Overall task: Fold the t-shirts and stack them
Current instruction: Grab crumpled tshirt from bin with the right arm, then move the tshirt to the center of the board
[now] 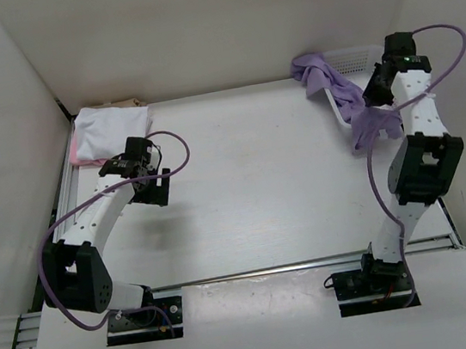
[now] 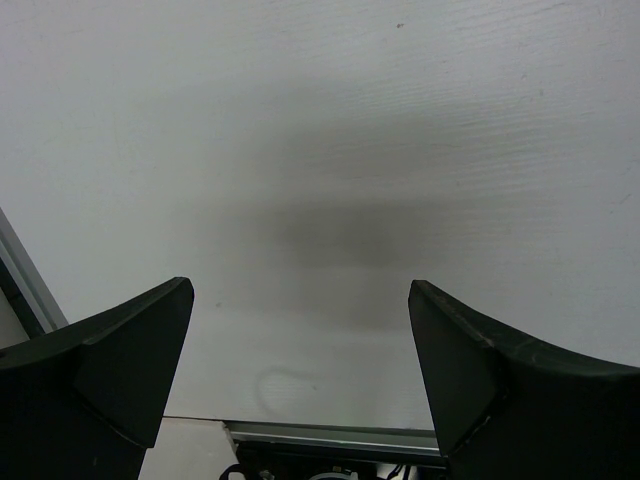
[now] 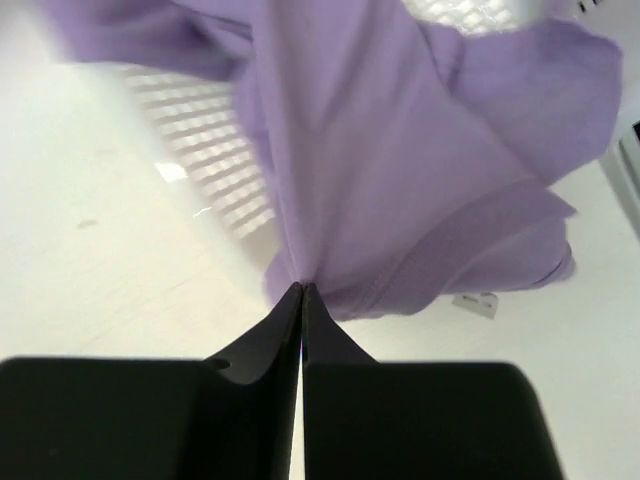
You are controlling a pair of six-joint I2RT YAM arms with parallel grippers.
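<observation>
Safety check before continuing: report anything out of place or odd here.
The lavender purple cloth t-shirt hangs crumpled over the rim of the white plastic mesh basket, pinched in the right gripper. Nothing looks damaged or spilled.

No text, brand, number or sign can be read in any view. A small white tag (image 3: 481, 302) sits beside the lavender t-shirt (image 3: 400, 180), but any print on it is too blurred to read.

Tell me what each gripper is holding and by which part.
The right gripper pinches the lavender t-shirt by a bunched fold near a stitched edge. The left gripper is open and holds nothing.
</observation>
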